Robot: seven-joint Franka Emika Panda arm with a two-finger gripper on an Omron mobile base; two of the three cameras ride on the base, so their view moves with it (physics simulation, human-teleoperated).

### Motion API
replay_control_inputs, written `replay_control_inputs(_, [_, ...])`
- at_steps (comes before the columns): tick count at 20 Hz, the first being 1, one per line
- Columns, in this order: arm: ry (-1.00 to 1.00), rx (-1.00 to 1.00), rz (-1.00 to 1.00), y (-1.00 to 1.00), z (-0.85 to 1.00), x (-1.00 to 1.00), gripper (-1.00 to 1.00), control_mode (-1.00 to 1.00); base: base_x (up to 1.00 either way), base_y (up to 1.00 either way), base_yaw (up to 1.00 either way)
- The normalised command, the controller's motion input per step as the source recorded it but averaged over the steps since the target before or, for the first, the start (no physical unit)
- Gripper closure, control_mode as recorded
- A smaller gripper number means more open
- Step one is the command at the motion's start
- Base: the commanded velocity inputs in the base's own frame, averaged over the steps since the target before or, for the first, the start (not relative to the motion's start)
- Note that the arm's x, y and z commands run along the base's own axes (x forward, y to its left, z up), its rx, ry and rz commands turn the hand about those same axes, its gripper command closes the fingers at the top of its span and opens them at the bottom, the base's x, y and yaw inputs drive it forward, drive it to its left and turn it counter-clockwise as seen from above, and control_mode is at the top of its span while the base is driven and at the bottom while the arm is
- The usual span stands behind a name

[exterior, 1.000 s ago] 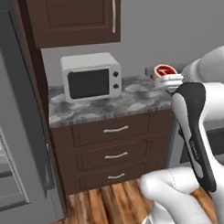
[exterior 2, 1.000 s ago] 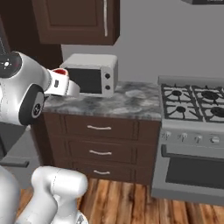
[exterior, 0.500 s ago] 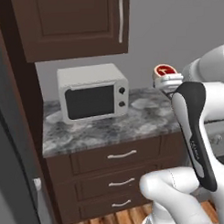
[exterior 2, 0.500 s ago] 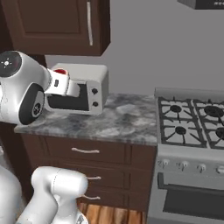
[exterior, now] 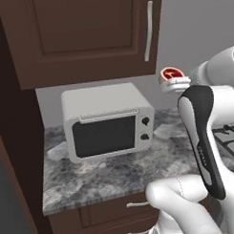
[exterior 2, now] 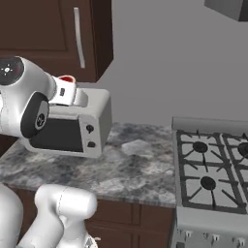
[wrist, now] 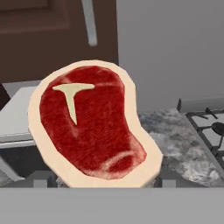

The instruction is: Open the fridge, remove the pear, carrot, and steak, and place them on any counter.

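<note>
My gripper (exterior: 176, 83) is shut on the steak (wrist: 92, 127), a flat red slab with a pale fat rim that hides most of the fingers in the hand view. The steak (exterior: 171, 74) hangs high in the air, to the right of the microwave and above the counter (exterior: 121, 178). In the right base view the steak (exterior 2: 66, 79) peeks over the white hand, in front of the microwave's top. The grey marbled counter (exterior 2: 140, 169) lies below it. A dark grey strip of the fridge (exterior: 6, 209) shows at the lower left edge. The pear and the carrot are out of view.
A white microwave (exterior: 107, 121) stands on the counter's left part. Dark brown upper cabinets (exterior: 87, 34) with a silver handle hang over it. A gas stove (exterior 2: 213, 169) adjoins the counter on the right. Bare stone lies between the microwave (exterior 2: 72, 131) and the stove.
Both base views have closed in on the counter and shifted, so the base has driven. The microwave looks larger and the fridge has slid off to the left. The steak stays in the gripper.
</note>
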Motion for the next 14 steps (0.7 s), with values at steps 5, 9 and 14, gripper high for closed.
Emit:
replay_control_inputs(5, [0.02,0.0,0.01,-0.16,-0.16,0.04,1.0,-1.0,0.17,-0.05,0.0])
replay_control_inputs(9, [0.08,0.0,0.0,-0.36,-0.39,0.0,1.0,-1.0,0.0,0.0,0.0])
replay_control_inputs(14, [0.15,0.0,0.0,-0.44,-0.35,0.07,1.0,-1.0,0.0,0.0,0.0])
